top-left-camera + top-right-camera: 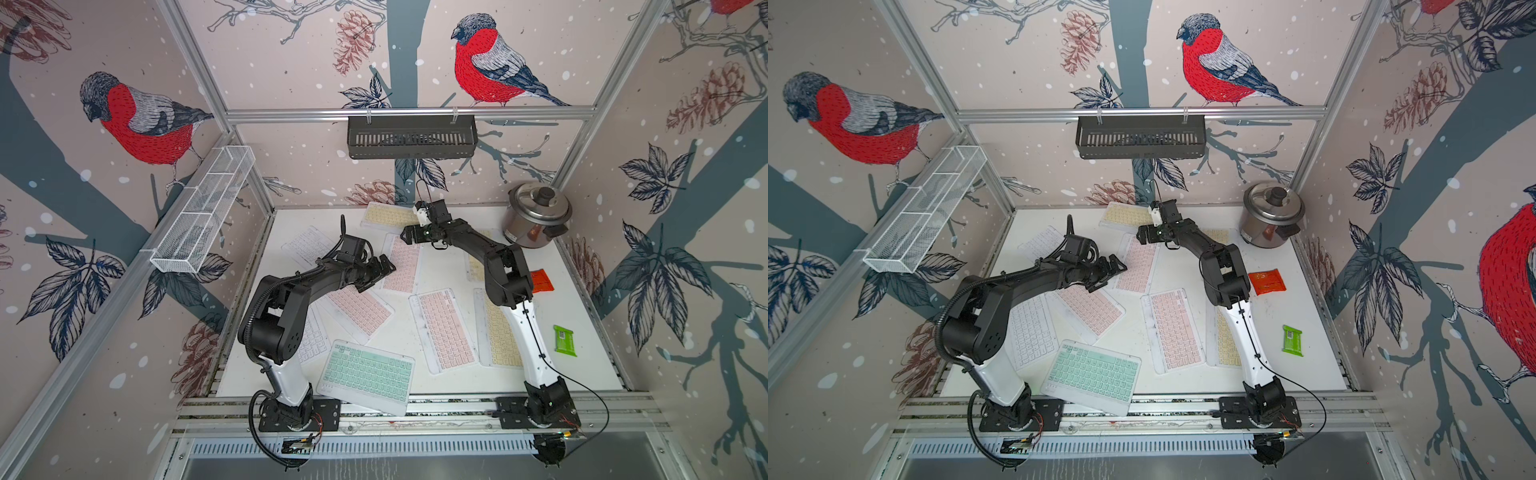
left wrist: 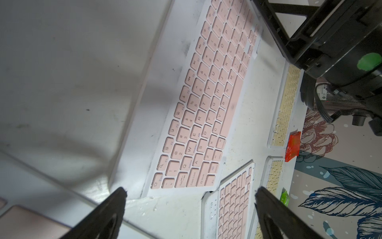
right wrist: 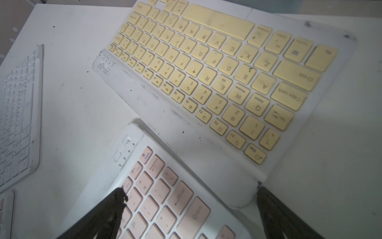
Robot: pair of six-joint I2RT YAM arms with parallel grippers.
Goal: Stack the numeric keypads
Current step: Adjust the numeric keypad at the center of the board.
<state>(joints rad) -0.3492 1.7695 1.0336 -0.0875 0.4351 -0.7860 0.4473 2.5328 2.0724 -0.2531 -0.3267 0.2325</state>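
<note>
Nearest me, the mint keypad lies with its front edge over the rail. Behind it, the other numeric keypads lie scattered flat on the white table. One pink keypad sits mid-table, with a yellow keypad partly under the right arm. The left gripper hangs above another pink keypad, its jaws apart and empty. Farther back, the right gripper is likewise spread and empty. It hovers where a pink keypad's end meets the far yellow keypad.
</note>
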